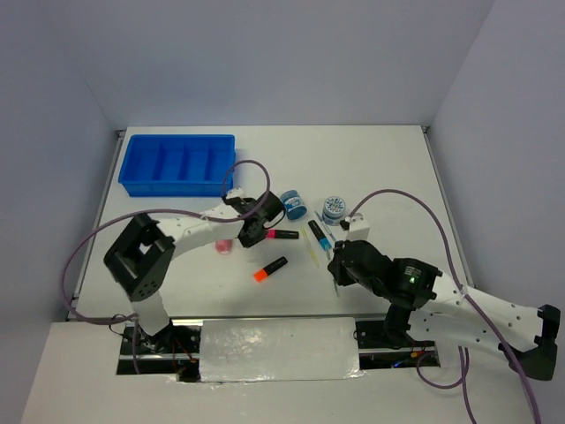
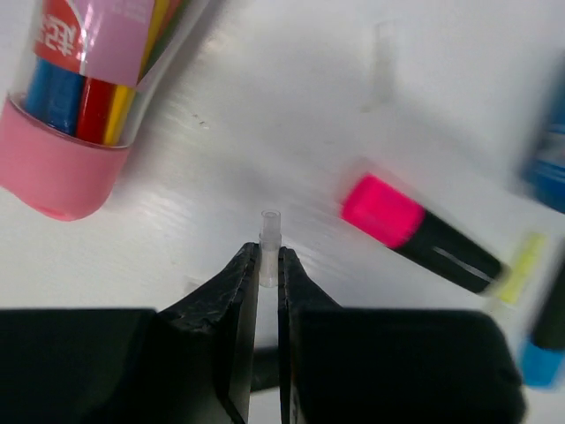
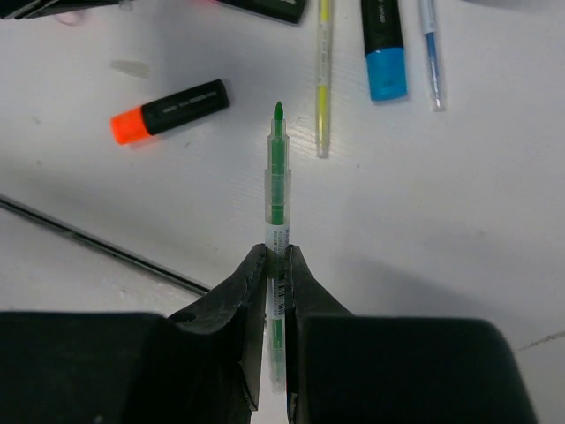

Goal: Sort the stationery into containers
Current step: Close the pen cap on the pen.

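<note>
My left gripper (image 2: 268,258) is shut on a small clear pen cap (image 2: 269,231), just above the table between the pink tube (image 2: 79,97) of coloured pens and the pink-ended marker (image 2: 419,234). In the top view it (image 1: 256,221) is right of the blue tray (image 1: 177,163). My right gripper (image 3: 278,265) is shut on an uncapped thin green pen (image 3: 278,168), tip pointing away, above the table. Ahead of it lie the orange-ended marker (image 3: 168,110), a yellow pen (image 3: 323,79), the blue-ended marker (image 3: 384,49) and a thin blue pen (image 3: 431,53).
Two round blue jars (image 1: 294,205) (image 1: 334,209) stand behind the markers. A small clear piece (image 3: 131,68) lies near the orange marker. The table's front edge is close below my right gripper.
</note>
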